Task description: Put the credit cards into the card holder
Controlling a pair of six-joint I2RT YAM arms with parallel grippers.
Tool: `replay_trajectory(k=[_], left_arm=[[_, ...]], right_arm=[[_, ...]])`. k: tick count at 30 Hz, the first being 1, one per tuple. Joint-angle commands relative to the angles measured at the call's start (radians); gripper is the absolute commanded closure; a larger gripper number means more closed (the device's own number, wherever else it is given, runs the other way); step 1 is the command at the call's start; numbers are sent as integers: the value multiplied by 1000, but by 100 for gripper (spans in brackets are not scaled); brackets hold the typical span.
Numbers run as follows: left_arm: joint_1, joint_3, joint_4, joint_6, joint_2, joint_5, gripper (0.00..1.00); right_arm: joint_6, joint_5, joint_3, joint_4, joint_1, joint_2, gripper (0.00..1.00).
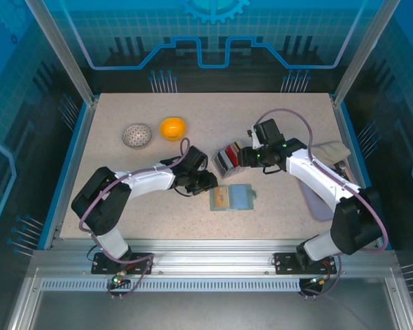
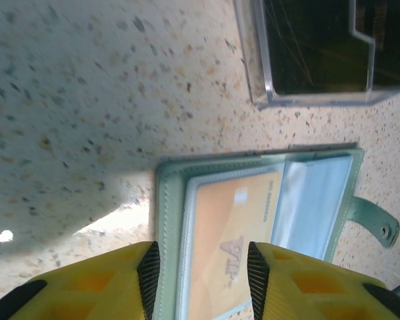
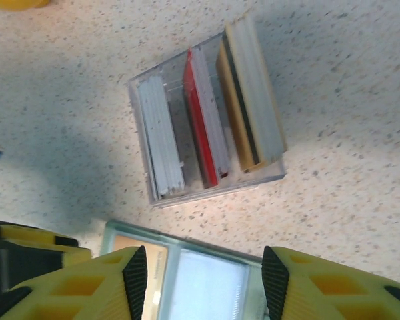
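Bench, left side: I note a speckled grey ball with an orange bowl just beside it. The left hand sits at the left edge of the card holder. On its wrist view the fingers stand apart with nothing clamped. The holder lies open and flat. I see a tan card in its left pocket, a blue-grey pocket on its right and the snap tab sticking out. Just behind it, a clear box holds the credit cards on edge in three slots: white-grey, red, tan with black. The right hand is just beside the box, fingers parted, holding nothing. A folded cloth lies far right.
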Motion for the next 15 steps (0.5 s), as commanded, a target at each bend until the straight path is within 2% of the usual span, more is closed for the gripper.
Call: replay_trajectory(k=[1, 9, 12, 15], left_arm=[[35, 39, 4, 5, 2, 30, 56], [105, 140, 21, -33, 92, 78, 52], [126, 195, 11, -46, 134, 85, 52], [138, 246, 12, -59, 183, 101, 52]], right_arm=[[-74, 88, 67, -87, 14, 44, 49], [-129, 67, 176, -118, 57, 151, 53], [-143, 101, 214, -131, 79, 190, 53], [-145, 164, 253, -154, 101, 235, 58]])
